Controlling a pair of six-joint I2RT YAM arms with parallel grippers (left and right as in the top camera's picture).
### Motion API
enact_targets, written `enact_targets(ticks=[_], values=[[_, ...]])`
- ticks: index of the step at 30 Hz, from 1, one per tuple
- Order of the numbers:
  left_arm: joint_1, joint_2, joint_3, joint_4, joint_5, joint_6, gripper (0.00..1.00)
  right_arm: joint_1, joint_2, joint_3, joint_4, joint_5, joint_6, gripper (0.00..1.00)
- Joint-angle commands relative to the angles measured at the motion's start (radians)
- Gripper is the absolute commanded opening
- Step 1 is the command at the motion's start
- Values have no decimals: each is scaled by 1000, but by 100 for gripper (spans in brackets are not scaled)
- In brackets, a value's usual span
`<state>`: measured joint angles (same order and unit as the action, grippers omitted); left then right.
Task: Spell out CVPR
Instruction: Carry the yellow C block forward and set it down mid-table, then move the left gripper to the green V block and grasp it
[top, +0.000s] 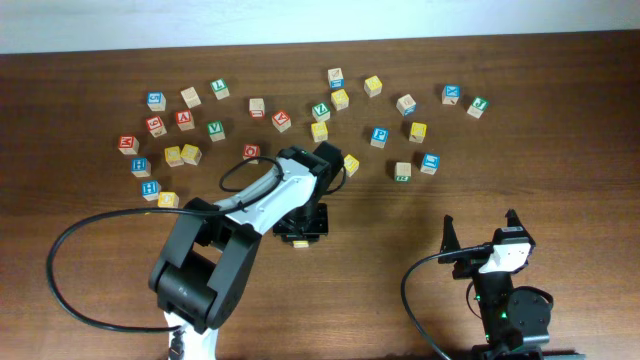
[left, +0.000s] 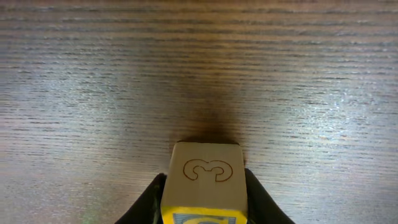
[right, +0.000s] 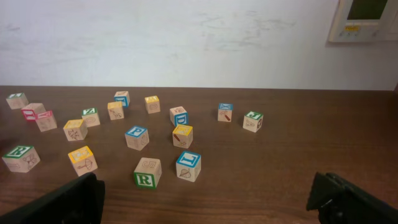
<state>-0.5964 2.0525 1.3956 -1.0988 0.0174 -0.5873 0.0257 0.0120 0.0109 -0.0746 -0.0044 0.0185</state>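
Here's the left gripper (top: 300, 228), down low over the bare wood in front of the scatter, and its fingers (left: 147, 200) are clamped on a wooden letter block (left: 205, 177), one finger on each side, snug against it. A side face carries an engraved mark that reads like a 3 from the wrist camera, and a yellow-bordered face is on top; which letter it bears, I can't tell. It's right at the surface of the table (top: 560, 120) or just over it, and contact isn't clear. Across the way, the right gripper (top: 480, 232) hangs near the front edge, spread wide with nothing in it. Beyond it the loose blocks lie scattered: a green R block (right: 147, 172) just beside a blue-edged block (right: 188, 165), a blue P block (right: 137, 137) further back, and a green V block (top: 320, 110) up in the middle of the spread.
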Motion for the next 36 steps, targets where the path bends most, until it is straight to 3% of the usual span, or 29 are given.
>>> enact_targets(ticks=[1, 4, 7, 12, 19, 20, 21, 25, 28, 34, 36], values=[[17, 8, -8, 5, -36, 0, 21, -6, -6, -5, -5, -3, -3, 98], [92, 8, -8, 12, -40, 34, 19, -6, -6, -5, -5, -3, -3, 98], [167, 8, -8, 72, -40, 146, 20, -6, -6, -5, -5, -3, -3, 98], [182, 8, -8, 138, -40, 243, 22, -6, -6, -5, -5, -3, -3, 98], [180, 8, -8, 76, 5, 173, 22, -6, -6, -5, -5, -3, -3, 98], [180, 8, -8, 76, 5, 173, 24, -6, -6, -5, -5, -3, -3, 98], [180, 8, -8, 76, 5, 173, 36, -6, -6, -5, -5, -3, -3, 98], [180, 8, -3, 70, 6, 174, 40, -6, -6, -5, -5, -3, -3, 98], [180, 8, 68, 15, 5, 174, 39, -6, -6, -5, -5, -3, -3, 98], [184, 8, 424, -229, 5, 174, 44, -6, -6, -5, -5, -3, -3, 98], [210, 8, 498, -254, 5, 174, 59, -6, -6, -5, -5, -3, -3, 98]])
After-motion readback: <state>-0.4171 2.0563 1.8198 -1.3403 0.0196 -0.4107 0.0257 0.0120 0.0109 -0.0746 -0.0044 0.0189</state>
